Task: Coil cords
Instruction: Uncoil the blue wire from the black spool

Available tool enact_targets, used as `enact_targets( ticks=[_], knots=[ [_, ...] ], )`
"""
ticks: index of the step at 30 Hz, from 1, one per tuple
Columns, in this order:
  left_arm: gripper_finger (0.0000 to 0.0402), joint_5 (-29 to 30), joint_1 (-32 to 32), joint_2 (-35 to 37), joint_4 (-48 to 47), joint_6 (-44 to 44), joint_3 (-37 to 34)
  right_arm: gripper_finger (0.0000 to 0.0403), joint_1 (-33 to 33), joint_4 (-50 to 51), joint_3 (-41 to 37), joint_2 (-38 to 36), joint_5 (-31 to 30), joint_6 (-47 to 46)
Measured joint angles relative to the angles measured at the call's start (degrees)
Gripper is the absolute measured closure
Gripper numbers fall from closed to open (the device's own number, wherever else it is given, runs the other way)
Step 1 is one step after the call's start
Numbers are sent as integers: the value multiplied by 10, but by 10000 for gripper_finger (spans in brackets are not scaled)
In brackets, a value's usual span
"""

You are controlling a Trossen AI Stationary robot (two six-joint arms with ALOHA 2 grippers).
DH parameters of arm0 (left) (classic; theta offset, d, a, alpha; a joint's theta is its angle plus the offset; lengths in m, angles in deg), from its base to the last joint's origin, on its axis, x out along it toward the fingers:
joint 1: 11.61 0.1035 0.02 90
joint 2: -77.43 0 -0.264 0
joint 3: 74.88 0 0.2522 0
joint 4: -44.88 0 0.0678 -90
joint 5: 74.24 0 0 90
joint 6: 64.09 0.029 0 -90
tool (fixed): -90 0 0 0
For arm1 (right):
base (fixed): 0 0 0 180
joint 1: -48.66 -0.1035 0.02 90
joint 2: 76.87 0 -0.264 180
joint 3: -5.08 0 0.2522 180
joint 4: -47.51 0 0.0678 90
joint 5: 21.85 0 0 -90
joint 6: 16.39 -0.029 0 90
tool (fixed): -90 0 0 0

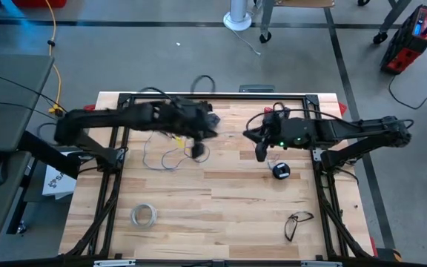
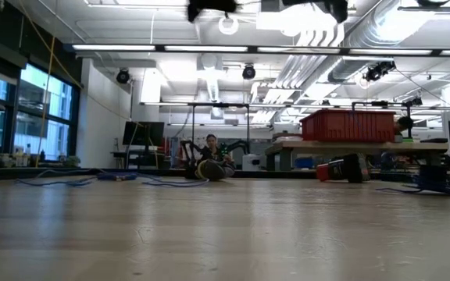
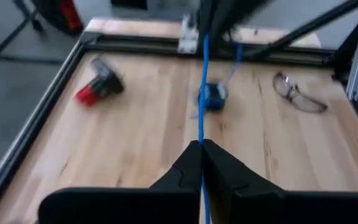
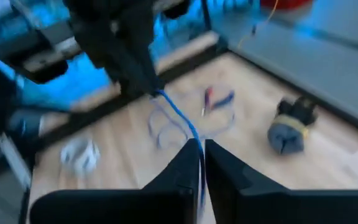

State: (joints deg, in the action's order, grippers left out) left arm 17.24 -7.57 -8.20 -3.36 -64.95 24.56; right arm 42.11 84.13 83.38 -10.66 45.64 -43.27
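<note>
Right now your left hand [image 3: 201, 152] is pinched tight on the thin blue wire [image 3: 202, 93], which runs straight out from between its fingertips to the right hand's tip, past the small dark spool [image 3: 213, 96] lying on the wooden surface [image 3: 135, 137] in the middle of the left wrist view. Your right hand [image 4: 201, 152] is also nearly shut, with the same blue wire caught between its fingers and stretching up to the other arm's tip. From above, both hands sit in the upper middle of the frame, the left hand [image 1: 199, 127] over a loose tangle of wire [image 1: 165, 152], the right hand [image 1: 261, 152] just left of the spool [image 1: 281, 170]. You cannot trace the taut stretch of wire between the two hands from above; it is too thin to make out. A whitish ring of tape [image 1: 144, 215] lies at lower left and a pair of glasses [image 1: 298, 222] at lower right. The low view shows only blurred arm parts at its top edge.
</note>
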Motion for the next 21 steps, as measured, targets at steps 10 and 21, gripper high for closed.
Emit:
enact_targets(
  ticks=[10, 21],
  knots=[
    [401, 108, 1, 167, -104, -20, 57, 277, 1, -151, 2, -5, -20, 63],
    [401, 155, 1, 128, -73, -18, 331, 259, -2, 77, 96, -1, 44, 101]
  ],
)
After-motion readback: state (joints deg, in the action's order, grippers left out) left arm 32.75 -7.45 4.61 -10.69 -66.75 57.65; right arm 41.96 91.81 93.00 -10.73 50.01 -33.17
